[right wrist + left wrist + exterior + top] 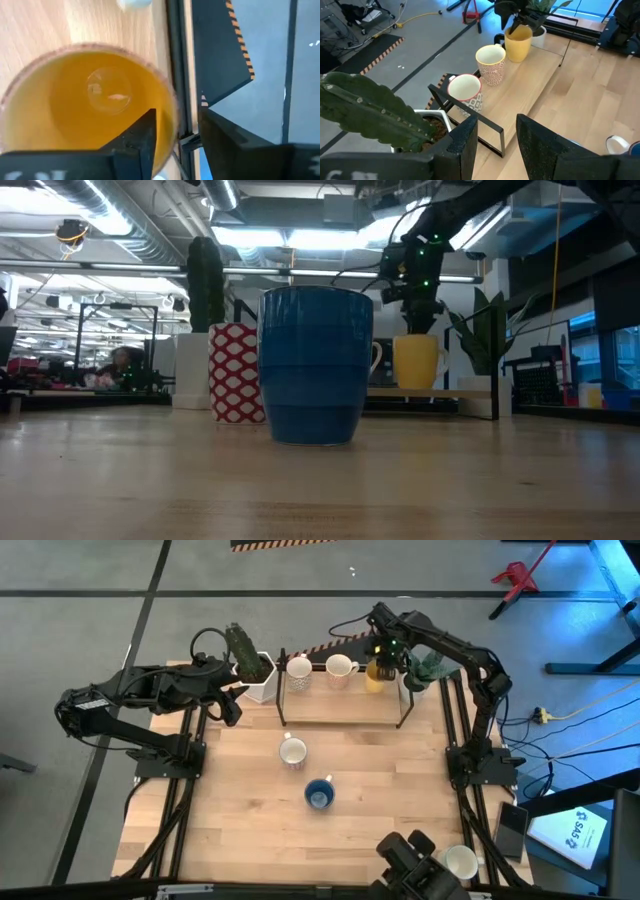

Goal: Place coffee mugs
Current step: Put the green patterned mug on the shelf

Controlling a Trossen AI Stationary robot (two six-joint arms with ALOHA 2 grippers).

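An orange-yellow mug stands upright on a low black-framed shelf at the table's far edge, beside two patterned cream mugs. My right gripper is over it, open, pointing down. One finger is above the mug's opening and the other outside the rim, with a gap showing on both sides. A cream mug and a blue mug stand on the table's middle. My left gripper is open by the cactus pot.
A white pot with a leafy plant stands close to the right of the orange-yellow mug. Another white mug sits at the near right corner beside a dark robot-arm part. Bare wood lies around the two middle mugs.
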